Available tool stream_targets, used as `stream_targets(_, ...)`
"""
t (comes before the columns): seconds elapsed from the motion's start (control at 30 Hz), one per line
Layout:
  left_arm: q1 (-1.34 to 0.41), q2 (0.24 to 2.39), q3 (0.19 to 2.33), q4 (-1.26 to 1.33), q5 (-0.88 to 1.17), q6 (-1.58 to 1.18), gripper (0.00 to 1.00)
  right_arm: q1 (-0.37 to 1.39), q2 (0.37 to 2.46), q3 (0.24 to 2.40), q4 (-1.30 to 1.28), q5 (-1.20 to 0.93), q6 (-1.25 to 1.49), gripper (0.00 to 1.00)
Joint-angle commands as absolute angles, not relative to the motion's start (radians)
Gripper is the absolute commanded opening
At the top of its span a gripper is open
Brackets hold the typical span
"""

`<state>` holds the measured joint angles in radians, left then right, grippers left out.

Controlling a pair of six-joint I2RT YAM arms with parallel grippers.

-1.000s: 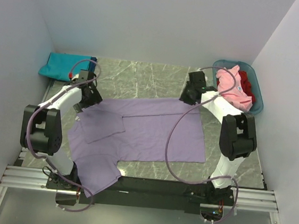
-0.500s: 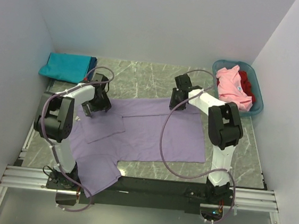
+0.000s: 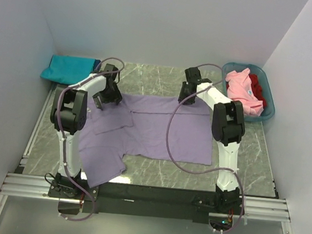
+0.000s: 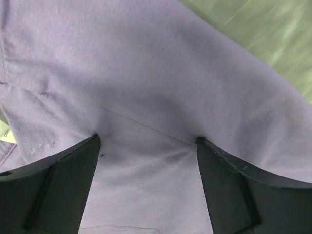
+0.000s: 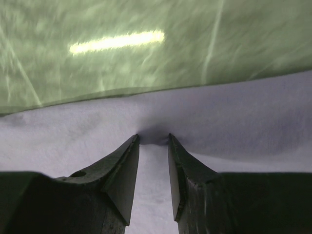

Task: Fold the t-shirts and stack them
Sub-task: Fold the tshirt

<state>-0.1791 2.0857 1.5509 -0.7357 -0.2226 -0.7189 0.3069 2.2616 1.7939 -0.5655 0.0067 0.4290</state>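
Note:
The large lavender t-shirt lies spread flat on the green marble table. My left gripper is at its far left edge, jaws wide open, with the fingertips pressed down on the cloth. My right gripper is at the shirt's far edge toward its right end. In the right wrist view its jaws are nearly together, with the tips pressed on the lavender cloth. A folded teal t-shirt lies at the far left. Pink and red shirts sit in the basket.
The teal-blue plastic basket stands at the far right by the wall. White walls close in the left, back and right. Bare marble shows beyond the shirt's far edge. The metal rail runs along the near edge.
Both arms have reached farther back and inward. The lavender shirt has slid toward the far side with them, and its near edge and lower sleeve are now farther from the rail.

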Motion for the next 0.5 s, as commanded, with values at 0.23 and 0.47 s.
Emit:
stream_targets(0.23, -0.15, 2.264, 1.836, -0.793, -0.176, -0.738, 0.93, 0.195, 2.368, 2.006, -0.64, -0.009, 0.433, 0.38)
stream_targets(0.47, -0.133, 2.067, 1.816, -0.816, -0.222, -0.712, 0.99, 0.189, 2.228, 1.952, -0.623, -0.003, 0.406, 0.38)
